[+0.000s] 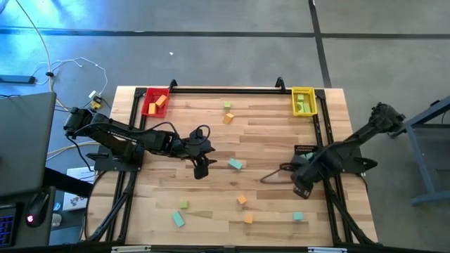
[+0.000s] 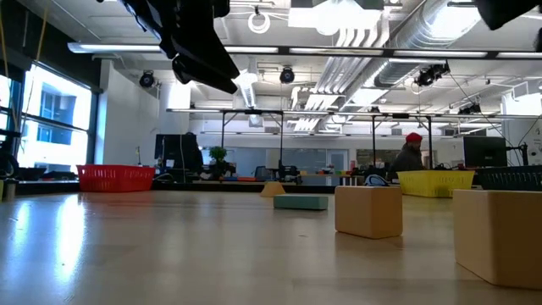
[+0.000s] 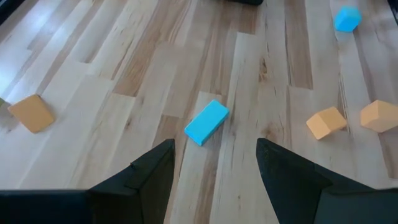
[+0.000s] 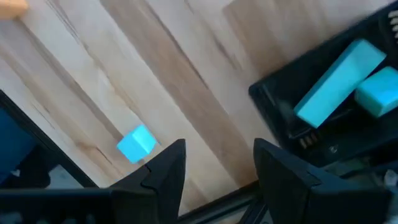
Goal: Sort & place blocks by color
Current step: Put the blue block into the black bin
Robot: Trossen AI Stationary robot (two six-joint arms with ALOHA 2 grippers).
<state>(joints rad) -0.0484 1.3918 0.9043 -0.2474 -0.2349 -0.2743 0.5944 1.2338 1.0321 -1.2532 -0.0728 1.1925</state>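
Observation:
Small orange, green and teal blocks lie scattered flat on the wooden table. My left gripper [image 1: 201, 169] [image 3: 216, 155] hangs open above the table's middle, just left of a teal bar [image 1: 235, 164] [image 3: 206, 122]. My right gripper [image 1: 302, 188] [image 4: 217, 155] is open and points down over the right side, nothing between its fingers. Below it sit a teal cube [image 4: 136, 143] on the wood and a black tray [image 4: 323, 134] holding a teal bar [image 4: 341, 81] and a teal cube [image 4: 379, 93]. The red tray [image 1: 156, 102] holds orange blocks, the yellow tray [image 1: 303, 100] green ones.
Near the front edge lie a green block [image 1: 183, 204], a teal block [image 1: 178, 219], two orange blocks [image 1: 242, 200] [image 1: 248, 218] and a teal cube [image 1: 298, 216]. A green block [image 1: 228, 105] and an orange one [image 1: 228, 118] lie at the far middle. Black frame rails border the table.

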